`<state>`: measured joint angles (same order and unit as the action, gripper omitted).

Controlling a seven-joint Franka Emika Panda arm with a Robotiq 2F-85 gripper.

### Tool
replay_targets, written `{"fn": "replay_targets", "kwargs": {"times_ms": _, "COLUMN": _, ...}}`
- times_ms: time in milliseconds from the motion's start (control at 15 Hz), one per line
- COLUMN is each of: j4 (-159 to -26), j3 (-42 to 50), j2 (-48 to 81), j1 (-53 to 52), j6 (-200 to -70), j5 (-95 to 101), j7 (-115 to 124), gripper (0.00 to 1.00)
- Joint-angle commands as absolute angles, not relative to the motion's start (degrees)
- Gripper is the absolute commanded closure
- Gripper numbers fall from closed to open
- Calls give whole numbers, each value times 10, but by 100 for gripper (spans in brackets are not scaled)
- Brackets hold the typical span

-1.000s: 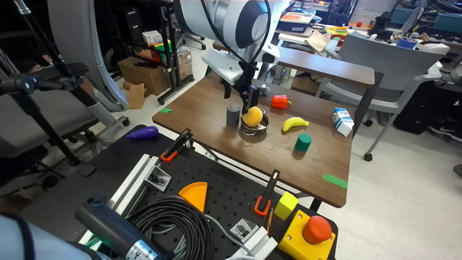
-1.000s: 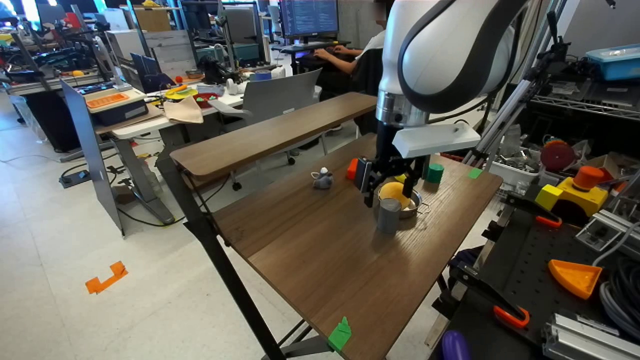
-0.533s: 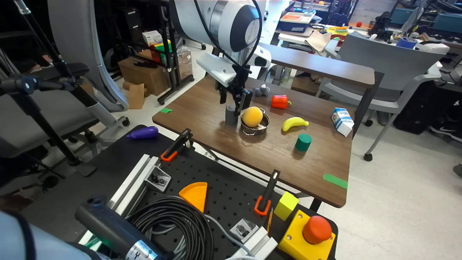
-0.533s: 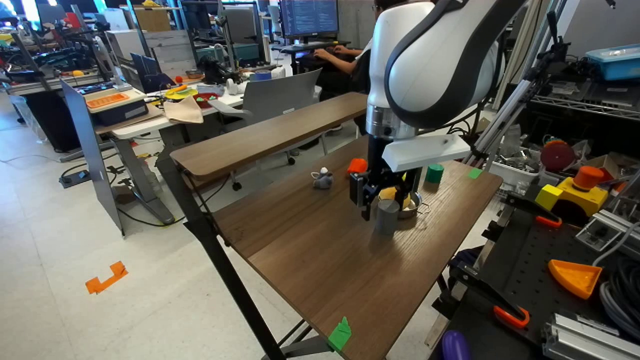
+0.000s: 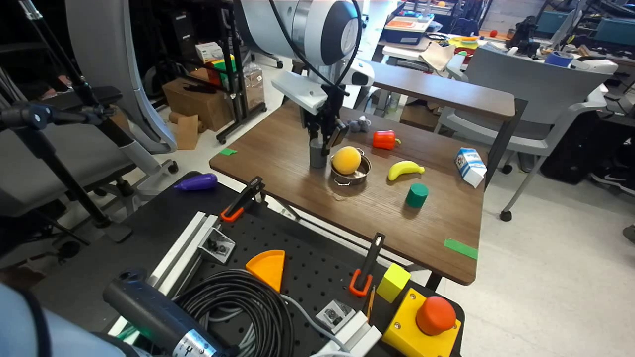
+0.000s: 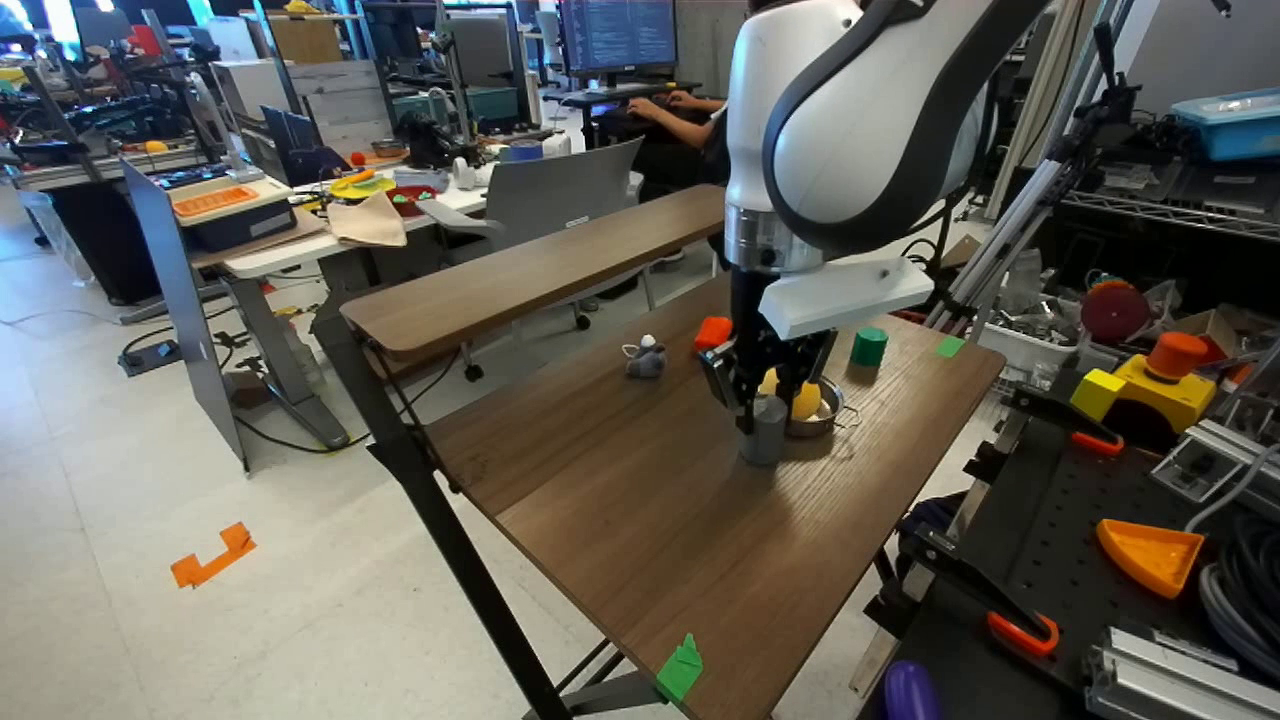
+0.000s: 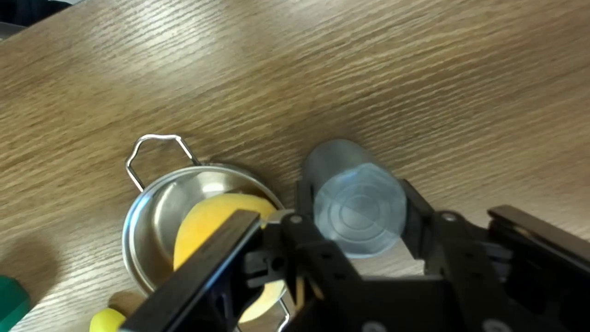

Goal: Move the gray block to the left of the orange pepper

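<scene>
Grasp step appears made: gripper (image 7: 359, 212) clamped on the gray block (image 5: 316, 157); next, lift clear of the pot (image 7: 159, 216) and place it left of the orange pepper (image 5: 384, 140).

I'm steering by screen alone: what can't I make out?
Lumpy orange pepper: not seen in wrist view, behind the black gripper or past an edge.
Gray cylindrical block: top partly hidden by the gripper, in an exterior view.
Yellow toy banana, squat green block: cut off by wrist view's edges.

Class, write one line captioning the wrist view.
End effector closed on the gray block, beside a pot holding a ball.
</scene>
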<state>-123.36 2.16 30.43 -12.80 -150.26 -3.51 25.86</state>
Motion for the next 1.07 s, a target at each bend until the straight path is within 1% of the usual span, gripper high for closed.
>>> {"fn": "replay_targets", "kwargs": {"times_ms": 0, "j4": -1218, "j3": 34, "j2": 286, "j1": -142, "j6": -1484, "j5": -16, "j7": 270, "gripper": 79}}
{"fn": "replay_targets", "kwargs": {"times_ms": 333, "j4": -1148, "j3": 31, "j2": 287, "j1": -137, "j6": -1460, "j5": -17, "j7": 272, "gripper": 79}}
{"fn": "replay_targets", "kwargs": {"times_ms": 600, "j4": -1054, "j3": 39, "j2": 324, "j1": -137, "j6": -1430, "j5": -10, "j7": 291, "gripper": 79}}
{"fn": "replay_targets", "kwargs": {"times_ms": 800, "j4": -1014, "j3": 80, "j2": 361, "j1": -168, "j6": -1456, "j5": 59, "j7": 332, "gripper": 79}}
{"fn": "replay_targets", "kwargs": {"times_ms": 1000, "j4": -1008, "j3": 137, "j2": 396, "j1": -209, "j6": -1475, "j5": 156, "j7": 384, "gripper": 79}}
